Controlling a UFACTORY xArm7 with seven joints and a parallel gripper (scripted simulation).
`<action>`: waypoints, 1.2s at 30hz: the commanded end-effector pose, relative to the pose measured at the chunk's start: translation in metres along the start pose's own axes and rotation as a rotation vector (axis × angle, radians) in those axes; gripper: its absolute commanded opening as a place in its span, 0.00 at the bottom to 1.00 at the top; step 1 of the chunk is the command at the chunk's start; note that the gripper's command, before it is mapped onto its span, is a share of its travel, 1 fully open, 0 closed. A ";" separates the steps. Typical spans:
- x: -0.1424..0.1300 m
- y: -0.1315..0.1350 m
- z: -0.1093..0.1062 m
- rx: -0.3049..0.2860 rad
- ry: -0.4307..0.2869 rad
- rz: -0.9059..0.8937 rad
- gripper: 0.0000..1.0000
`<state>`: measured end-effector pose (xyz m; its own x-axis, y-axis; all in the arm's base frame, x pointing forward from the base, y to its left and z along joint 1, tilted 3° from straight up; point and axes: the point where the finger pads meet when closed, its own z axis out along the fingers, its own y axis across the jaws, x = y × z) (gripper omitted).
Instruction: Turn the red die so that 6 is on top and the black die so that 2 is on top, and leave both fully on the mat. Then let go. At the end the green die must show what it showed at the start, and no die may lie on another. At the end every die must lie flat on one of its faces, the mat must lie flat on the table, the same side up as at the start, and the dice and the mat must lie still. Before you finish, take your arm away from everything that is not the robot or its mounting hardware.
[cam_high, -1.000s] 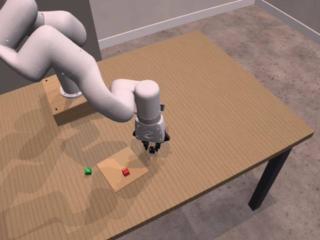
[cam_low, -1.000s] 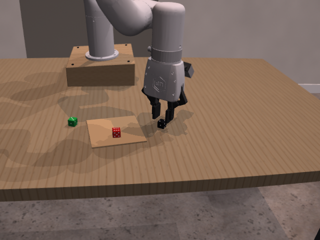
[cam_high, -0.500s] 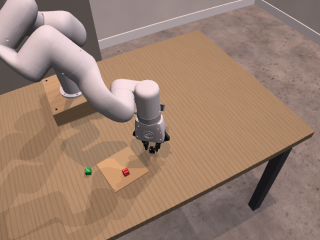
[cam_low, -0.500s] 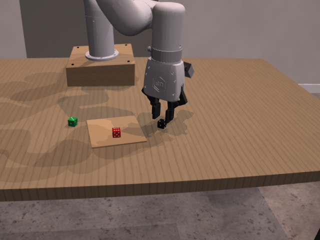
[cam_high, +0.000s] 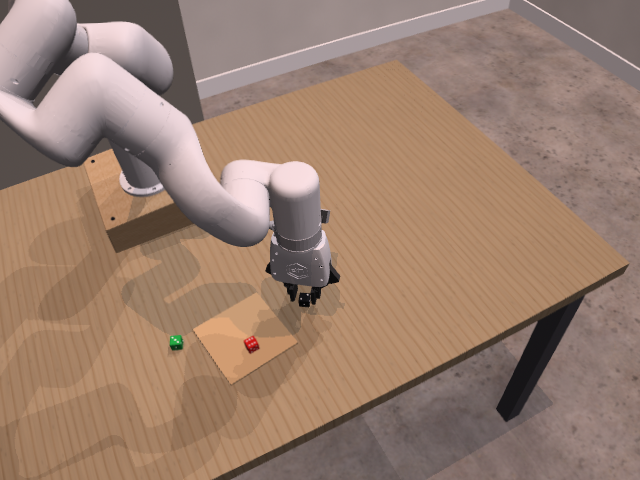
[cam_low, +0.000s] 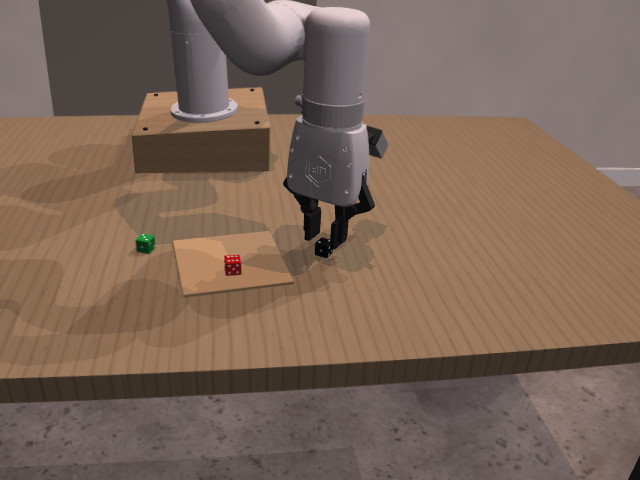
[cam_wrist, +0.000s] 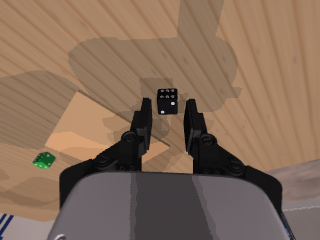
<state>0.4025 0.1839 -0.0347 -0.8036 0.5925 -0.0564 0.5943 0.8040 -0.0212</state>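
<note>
Just below the centre of the top view, the gripper (cam_high: 303, 299) (cam_low: 323, 242) (cam_wrist: 168, 110) points down with its dark fingers partly open, a gap between them and nothing clasped. By the fingertips sits the black die (cam_high: 304, 299) (cam_low: 323, 247) (cam_wrist: 167, 101). Bare space shows on either side of it in the wrist view, at the upper middle of that frame. That view gives one face with six pips and one with two; which of them is uppermost I cannot tell. It is off the mat (cam_high: 222, 341) (cam_low: 201, 279) (cam_wrist: 75, 125), to the right of it in the top and exterior views.

The mat lies flat, lower left of centre in the top view, partly under shadow. On it, near the middle in the top view, stands the red die (cam_high: 251, 344) (cam_low: 232, 265), fully within the edges, six on top and five on the face toward the exterior view. Off the mat's left side, near but apart, is the green die (cam_high: 176, 342) (cam_low: 145, 243) (cam_wrist: 44, 160), with three on top; in the wrist view it shows at the lower left.

Above the gripper, the pale arm (cam_high: 294, 201) (cam_low: 336, 56) bends back toward the upper left, to a wooden block (cam_high: 103, 170) (cam_low: 201, 149) on the striped wooden table (cam_high: 413, 180) (cam_low: 465, 289) (cam_wrist: 265, 60). At the lower right of the top view, a dark table leg (cam_high: 540, 356) reaches down to the mottled floor (cam_high: 542, 82) (cam_low: 258, 434).
</note>
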 end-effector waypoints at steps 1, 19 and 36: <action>0.000 0.001 0.004 -0.003 -0.002 0.000 0.36; 0.000 0.001 0.019 -0.003 -0.002 0.000 0.36; 0.000 0.001 0.019 -0.003 -0.002 0.000 0.36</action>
<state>0.4032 0.1828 -0.0553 -0.8036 0.5925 -0.0565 0.5943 0.8040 -0.0213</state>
